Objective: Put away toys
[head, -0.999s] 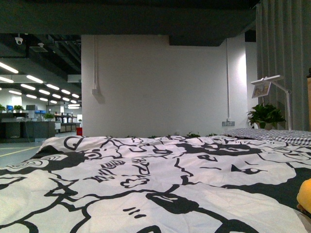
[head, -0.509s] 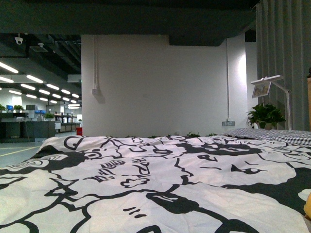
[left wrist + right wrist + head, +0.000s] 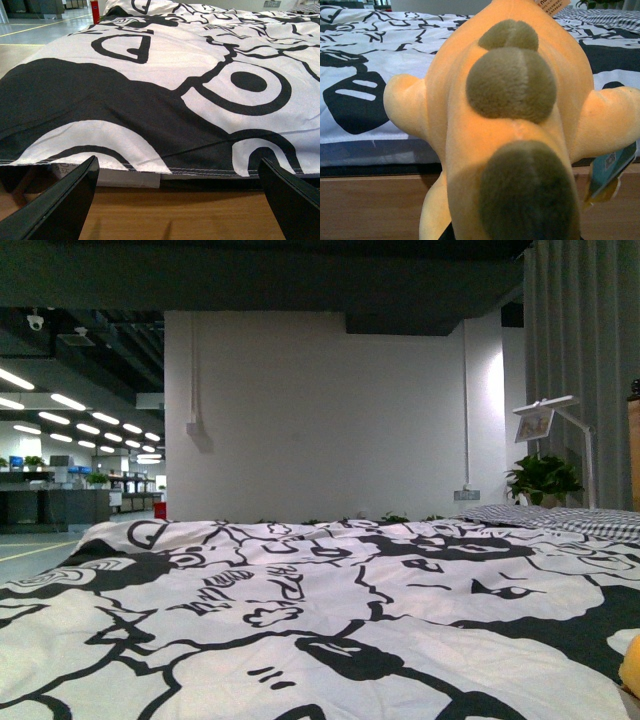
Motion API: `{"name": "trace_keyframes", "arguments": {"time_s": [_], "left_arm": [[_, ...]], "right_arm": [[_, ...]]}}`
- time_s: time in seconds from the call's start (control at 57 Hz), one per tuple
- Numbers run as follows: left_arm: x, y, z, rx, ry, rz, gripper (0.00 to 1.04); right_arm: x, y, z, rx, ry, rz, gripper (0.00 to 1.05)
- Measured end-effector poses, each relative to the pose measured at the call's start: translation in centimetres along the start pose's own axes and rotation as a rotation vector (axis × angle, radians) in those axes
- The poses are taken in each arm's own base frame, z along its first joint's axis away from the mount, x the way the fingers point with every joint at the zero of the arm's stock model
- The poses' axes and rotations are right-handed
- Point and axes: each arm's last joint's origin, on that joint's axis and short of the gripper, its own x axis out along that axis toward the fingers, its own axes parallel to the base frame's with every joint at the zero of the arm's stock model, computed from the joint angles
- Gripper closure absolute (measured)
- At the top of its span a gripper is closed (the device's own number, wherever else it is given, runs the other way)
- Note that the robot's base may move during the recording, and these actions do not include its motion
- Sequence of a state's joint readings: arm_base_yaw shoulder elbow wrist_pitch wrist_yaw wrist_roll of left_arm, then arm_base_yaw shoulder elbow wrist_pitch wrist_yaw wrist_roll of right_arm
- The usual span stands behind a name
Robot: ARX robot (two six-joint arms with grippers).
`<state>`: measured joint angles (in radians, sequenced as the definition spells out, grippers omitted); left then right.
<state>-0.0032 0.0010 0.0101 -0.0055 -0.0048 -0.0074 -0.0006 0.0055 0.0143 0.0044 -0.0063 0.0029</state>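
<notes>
At the bed's near edge, my left gripper [image 3: 177,161] gapes and the soft yellow-orange plush animal [image 3: 510,125] crowds the right wrist camera.
My left arm sits low over the wooden rail [image 3: 180,215], its black fingers [image 3: 65,200] wide apart before the black-and-white patterned duvet [image 3: 300,590]. I cannot tell the right gripper's grip. A second ago more plush showed at the front view's right edge.

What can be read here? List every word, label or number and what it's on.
Nothing reads clearly.
The paper tag on the plush toy: print too small, cut off.
The blue tag on it: blurred.
The bed cover: graffiti-style letter shapes, not legible words.
</notes>
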Motion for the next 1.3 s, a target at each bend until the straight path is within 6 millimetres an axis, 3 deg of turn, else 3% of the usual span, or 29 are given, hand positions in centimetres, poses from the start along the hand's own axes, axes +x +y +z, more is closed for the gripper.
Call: {"name": "trace_keyframes", "arguments": {"time_s": [1.298], "left_arm": [[0.0, -0.02, 0.02, 0.0, -0.001, -0.005, 0.06]], "right_arm": [[0.0, -0.01, -0.08, 0.0, 0.009, -0.007, 0.97]]}}
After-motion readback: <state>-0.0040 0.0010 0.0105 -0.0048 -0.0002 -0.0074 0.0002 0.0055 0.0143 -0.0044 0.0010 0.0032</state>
